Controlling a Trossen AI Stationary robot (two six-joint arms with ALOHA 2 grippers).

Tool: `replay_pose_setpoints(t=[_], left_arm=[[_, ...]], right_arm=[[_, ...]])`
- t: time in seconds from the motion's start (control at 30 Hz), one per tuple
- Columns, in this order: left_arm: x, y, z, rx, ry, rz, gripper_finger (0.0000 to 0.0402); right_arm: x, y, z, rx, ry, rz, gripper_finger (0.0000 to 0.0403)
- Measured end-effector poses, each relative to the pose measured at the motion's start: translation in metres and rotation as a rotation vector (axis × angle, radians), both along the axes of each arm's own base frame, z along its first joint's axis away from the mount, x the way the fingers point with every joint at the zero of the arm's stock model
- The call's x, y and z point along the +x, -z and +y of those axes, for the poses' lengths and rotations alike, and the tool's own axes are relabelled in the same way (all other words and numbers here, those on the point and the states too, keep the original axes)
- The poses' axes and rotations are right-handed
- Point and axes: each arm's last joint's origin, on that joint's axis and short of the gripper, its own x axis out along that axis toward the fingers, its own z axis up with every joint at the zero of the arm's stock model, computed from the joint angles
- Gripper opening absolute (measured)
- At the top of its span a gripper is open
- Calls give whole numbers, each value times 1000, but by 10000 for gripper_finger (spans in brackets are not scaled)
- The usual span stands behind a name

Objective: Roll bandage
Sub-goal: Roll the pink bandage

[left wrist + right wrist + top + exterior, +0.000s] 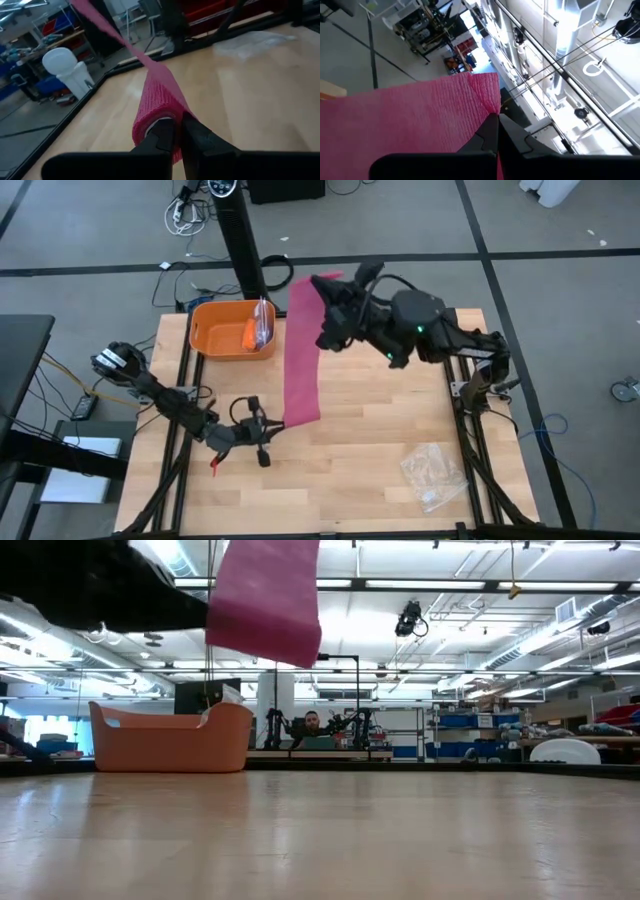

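Note:
The bandage (302, 360) is a long magenta-pink band stretched between my two grippers, clear of the table. My right gripper (322, 283) is shut on its far, upper end, high above the table's far middle. My left gripper (272, 423) is shut on its near, lower end, low over the table's left half. In the left wrist view that end is a rolled-up cylinder (155, 112), its round end and pale hollow core facing the fingers, and the band (117, 37) narrows with a twist as it rises away. The low view shows the bandage (265, 600) hanging at the top of the picture. My left gripper grips the wall of the bandage's roll at its lower end (159, 116), with a finger in the hollow core. The fingers lie nearly level, coming from the table's left. The end is held clear of the table. My right gripper pinches the upper end's edge near a corner (489, 102) between its two shut fingers (487, 131). The cloth spreads flat to one side of the fingers. The band hangs down from there, lifted clear.
An orange tub (205, 335) with a few things inside stands at the table's far left, beside a black post (240, 230). A clear crinkled plastic bag (432, 472) lies near the right front corner. Bare wooden tabletop (370, 420) shows between them.

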Motion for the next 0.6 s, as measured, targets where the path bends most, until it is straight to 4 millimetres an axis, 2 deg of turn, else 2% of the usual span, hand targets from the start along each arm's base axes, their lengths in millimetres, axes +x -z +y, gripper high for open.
replay_pose_setpoints(t=[0.17, 0.33, 0.47, 0.6], left_arm=[[-3, -4, -14, -25, 44, 2, 18], [-8, 5, -16, -83, 19, 56, 18], [-11, 12, -13, -117, -26, 99, 18], [-11, 11, -15, -143, -21, 80, 18]], right_arm=[[3, -1, -22, 10, -44, -40, 0], [2, -7, -37, 3, -25, -104, 0], [2, -8, -38, 4, -18, -120, 0], [1, -8, -35, 6, -11, -116, 0]])
